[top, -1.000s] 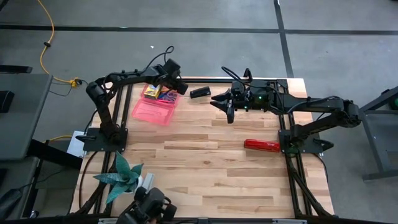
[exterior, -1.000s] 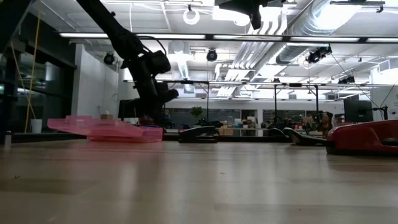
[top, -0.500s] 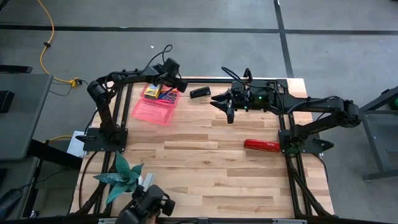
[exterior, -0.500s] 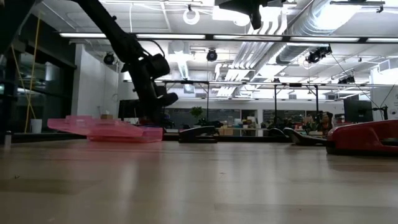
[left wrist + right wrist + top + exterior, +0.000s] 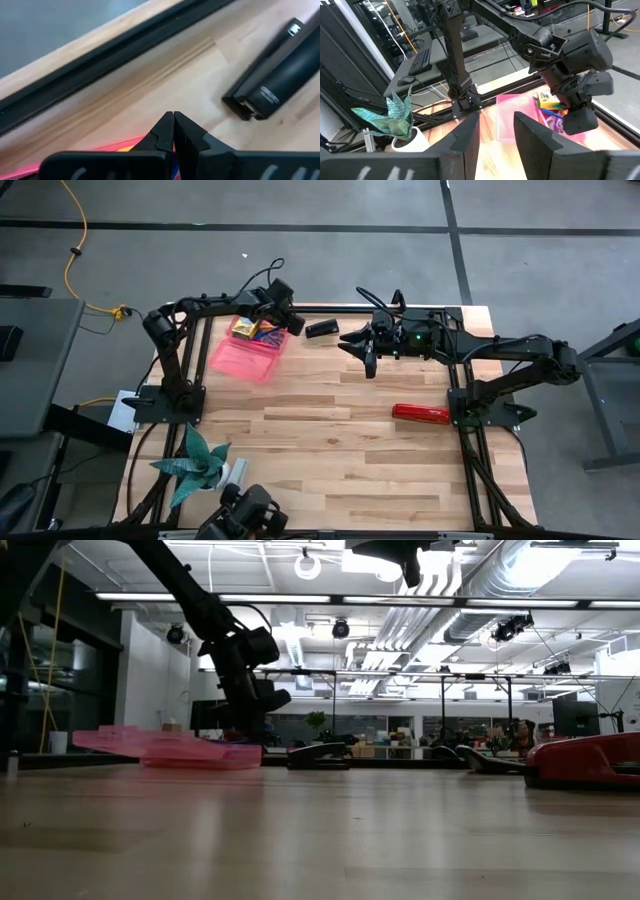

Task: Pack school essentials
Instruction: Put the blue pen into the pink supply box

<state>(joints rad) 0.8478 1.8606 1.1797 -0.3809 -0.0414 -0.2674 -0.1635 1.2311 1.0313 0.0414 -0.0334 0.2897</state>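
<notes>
high view, left gripper (image 5: 296,326) closed over pink case (image 5: 250,352)

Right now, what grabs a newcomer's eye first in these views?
The pink plastic case at the table's far left, open, with bright stationery inside. The left gripper, shut, hovers at its edge. Then the red bar-shaped item alone on the wood near the right arm's base, while the right gripper waits mid-table, fingers apart.

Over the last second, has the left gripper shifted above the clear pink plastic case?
No. In the high view the left gripper has hardly moved relative to the pink plastic case; fingers shut.
</notes>
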